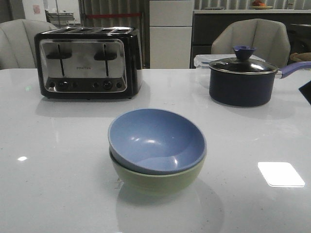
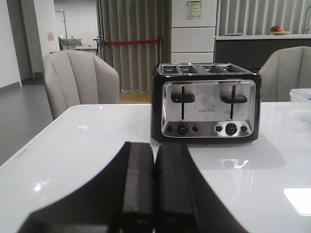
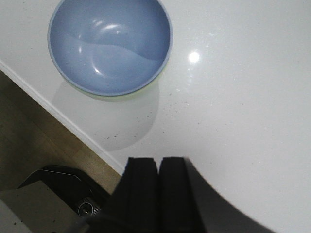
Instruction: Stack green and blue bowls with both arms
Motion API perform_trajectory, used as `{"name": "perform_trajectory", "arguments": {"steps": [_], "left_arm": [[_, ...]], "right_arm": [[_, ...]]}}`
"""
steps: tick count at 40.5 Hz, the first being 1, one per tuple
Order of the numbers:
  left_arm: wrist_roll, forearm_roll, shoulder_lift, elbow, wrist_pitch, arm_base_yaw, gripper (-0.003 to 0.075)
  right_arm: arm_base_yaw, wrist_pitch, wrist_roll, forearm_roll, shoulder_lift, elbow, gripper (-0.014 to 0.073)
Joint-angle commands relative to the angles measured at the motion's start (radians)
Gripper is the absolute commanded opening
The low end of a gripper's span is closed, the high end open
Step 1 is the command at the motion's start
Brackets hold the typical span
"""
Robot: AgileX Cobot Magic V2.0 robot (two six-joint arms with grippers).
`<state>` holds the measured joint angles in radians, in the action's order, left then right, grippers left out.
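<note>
The dusty blue bowl (image 1: pixel 155 138) sits nested, slightly tilted, inside the pale green bowl (image 1: pixel 156 180) in the middle of the white table (image 1: pixel 53 184). The right wrist view has the blue bowl (image 3: pixel 109 46) well ahead of my right gripper (image 3: pixel 158 162), with only a sliver of the green bowl (image 3: pixel 142 91) showing beneath its rim. The right gripper is shut and empty, above the table. My left gripper (image 2: pixel 154 150) is shut and empty too, facing the toaster; no bowl shows in its view. A dark corner of the right arm (image 1: pixel 306 92) shows at the front view's right edge.
A black and chrome toaster (image 1: pixel 87 60) stands at the back left. A dark lidded saucepan (image 1: pixel 241 80) with a purple-blue handle stands at the back right, a clear container (image 1: pixel 200 60) behind it. The table's near edge (image 3: pixel 73 127) runs close to the bowls, floor beyond.
</note>
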<state>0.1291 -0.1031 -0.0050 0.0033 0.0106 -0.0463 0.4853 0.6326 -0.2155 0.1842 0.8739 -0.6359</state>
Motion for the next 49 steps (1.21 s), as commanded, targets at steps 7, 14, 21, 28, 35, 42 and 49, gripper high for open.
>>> {"name": "perform_trajectory", "arguments": {"steps": [7, 14, 21, 28, 35, 42, 49], "left_arm": [[-0.007, -0.008, -0.019, 0.004, -0.09, 0.002, 0.0093], [-0.007, -0.008, -0.019, 0.004, -0.09, 0.002, 0.0093], [-0.007, -0.008, -0.019, 0.004, -0.09, 0.002, 0.0093], [-0.007, -0.008, -0.019, 0.004, -0.09, 0.002, 0.0093], [-0.007, -0.008, -0.019, 0.004, -0.09, 0.002, 0.0093], [-0.007, -0.008, -0.019, 0.004, -0.09, 0.002, 0.0093], [-0.007, -0.008, -0.019, 0.004, -0.09, 0.002, 0.0093]], "right_arm": [[0.0, -0.061, -0.008, -0.001, -0.011, -0.029, 0.0055], [0.0, -0.061, -0.008, -0.001, -0.011, -0.029, 0.0055], [-0.018, -0.084, -0.008, -0.012, -0.042, -0.005, 0.0055], [-0.158, -0.268, -0.008, -0.016, -0.195, 0.139, 0.0055], [-0.356, -0.476, -0.008, -0.016, -0.48, 0.361, 0.0055], [-0.466, -0.548, -0.008, -0.016, -0.746, 0.527, 0.0055], [-0.481, -0.574, -0.008, -0.015, -0.878, 0.626, 0.0055]]}}
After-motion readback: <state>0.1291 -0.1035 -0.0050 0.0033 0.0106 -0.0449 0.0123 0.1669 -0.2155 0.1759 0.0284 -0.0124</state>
